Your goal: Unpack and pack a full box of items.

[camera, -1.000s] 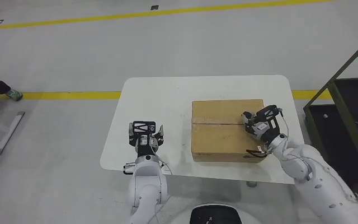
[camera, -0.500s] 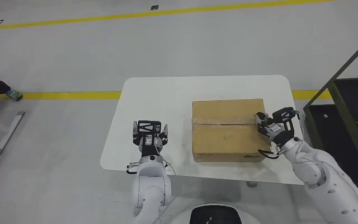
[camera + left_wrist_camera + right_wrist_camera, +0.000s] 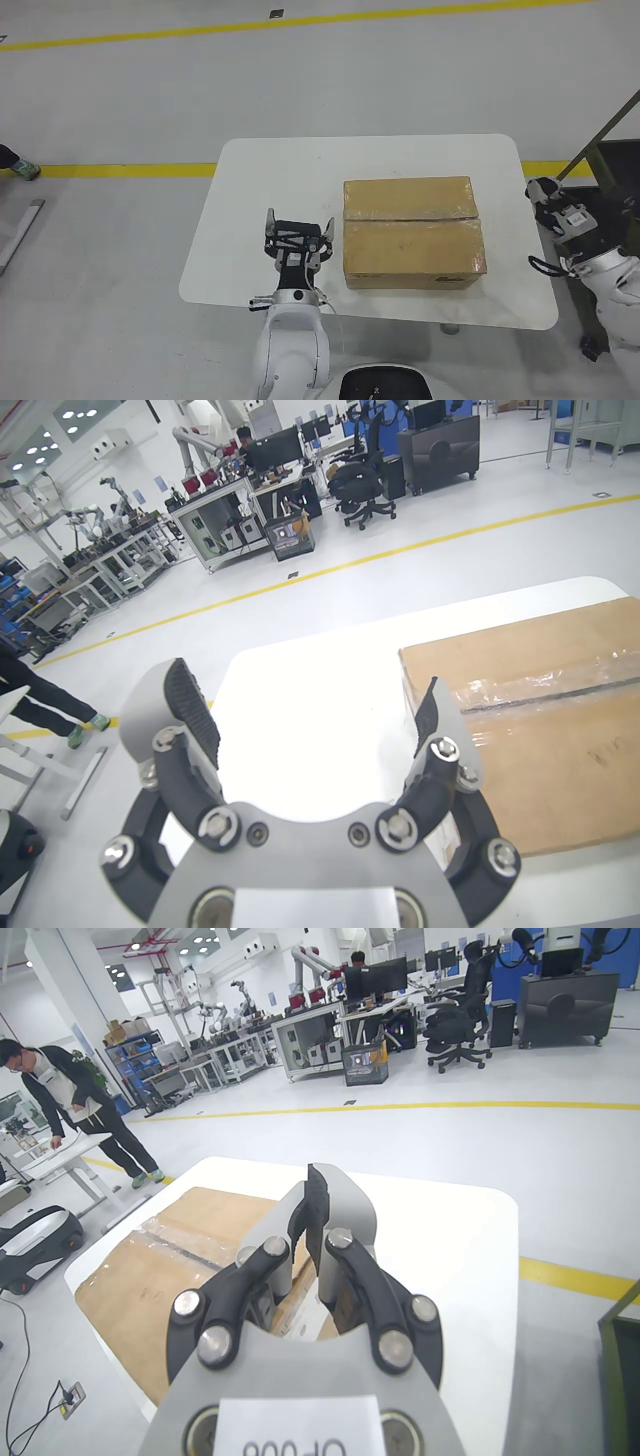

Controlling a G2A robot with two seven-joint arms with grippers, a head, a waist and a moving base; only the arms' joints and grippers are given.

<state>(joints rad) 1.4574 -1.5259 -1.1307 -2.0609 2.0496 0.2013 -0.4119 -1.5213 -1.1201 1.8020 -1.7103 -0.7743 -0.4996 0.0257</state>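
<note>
The box's tape is slit, but its flaps still lie closed, so its contents are hidden. In the left wrist view one end of it runs past the picture's edge. In the right wrist view the right tool (image 3: 314, 1188) covers part of it.

Little could be read. A white label (image 3: 295, 1425) on the plate behind my right jaws carried dark characters, upside down and cut off at the edge of view, so I could not make them out whole. The box (image 3: 412, 232) bore a pale sticker (image 3: 306, 1323) on one side, its print too small and too hidden to read.
</note>
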